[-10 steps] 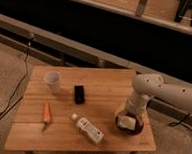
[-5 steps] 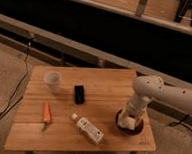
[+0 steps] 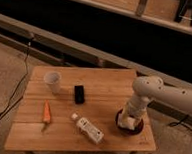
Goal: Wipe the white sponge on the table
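First, camera view: light-brown, plank-striped wooden table [image 3: 104, 84], with a white jointed arm [image 3: 153, 89] reaching in from the right. The gripper [image 3: 129, 117] is down at a dark round bowl [image 3: 138, 129] near the table's right front corner; spread or closed, cannot tell. The small whitish block, the white sponge [image 3: 127, 124], is at the gripper tip, within the bowl's rim. Also on the table top: white paper cup [image 3: 52, 81], small black block [image 3: 79, 94], orange carrot [image 3: 47, 113], and a white labelled bottle [image 3: 88, 129] lying flat.

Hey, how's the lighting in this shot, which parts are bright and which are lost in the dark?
Camera view: dim, warm light overall; the table top is the best-lit area; the wall band behind it is almost black; the gripper, low at the table's right front over a dark bowl, shows pale against it.
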Robot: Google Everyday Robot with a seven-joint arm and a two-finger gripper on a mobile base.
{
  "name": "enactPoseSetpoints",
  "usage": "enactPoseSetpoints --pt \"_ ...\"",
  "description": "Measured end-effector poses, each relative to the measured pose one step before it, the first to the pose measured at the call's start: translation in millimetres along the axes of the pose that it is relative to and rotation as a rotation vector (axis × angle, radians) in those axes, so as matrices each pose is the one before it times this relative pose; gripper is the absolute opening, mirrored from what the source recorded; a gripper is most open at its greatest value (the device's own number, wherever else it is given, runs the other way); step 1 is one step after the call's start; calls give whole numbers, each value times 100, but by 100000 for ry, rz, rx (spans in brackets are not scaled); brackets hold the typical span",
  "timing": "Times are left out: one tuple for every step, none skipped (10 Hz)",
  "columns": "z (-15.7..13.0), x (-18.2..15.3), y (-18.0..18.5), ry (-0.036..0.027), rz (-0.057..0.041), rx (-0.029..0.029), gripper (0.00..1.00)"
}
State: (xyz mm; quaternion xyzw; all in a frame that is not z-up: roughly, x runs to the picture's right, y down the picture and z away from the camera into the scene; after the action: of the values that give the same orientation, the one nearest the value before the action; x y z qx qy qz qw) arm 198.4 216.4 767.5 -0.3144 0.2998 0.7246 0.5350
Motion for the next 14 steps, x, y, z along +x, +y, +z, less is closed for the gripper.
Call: enactPoseSetpoints --pt "88 -7 153 202 -482 -174 58" --pt "45 -21 173 101 -529 -136 58" --pt "80 -11 163 153 -436 -90 58" --pt "31 -17 148 62 -350 -124 58" --pt "93 -33 158 170 -469 -49 58" --pt "83 -42 283 179 -760 -76 58" --pt "78 -25 214 182 -518 -59 58" --pt "137 -31 255 286 -594 -119 58" --pt "116 -4 156 254 -377 -70 58" --pt "169 14 177 380 -451 -25 58" --pt "310 77 157 759 -497 171 58" --pt "371 160 79 1050 -420 418 58" --pt "292 100 4 927 -293 604 58" --pt "184 6 -29 800 -348 914 58"
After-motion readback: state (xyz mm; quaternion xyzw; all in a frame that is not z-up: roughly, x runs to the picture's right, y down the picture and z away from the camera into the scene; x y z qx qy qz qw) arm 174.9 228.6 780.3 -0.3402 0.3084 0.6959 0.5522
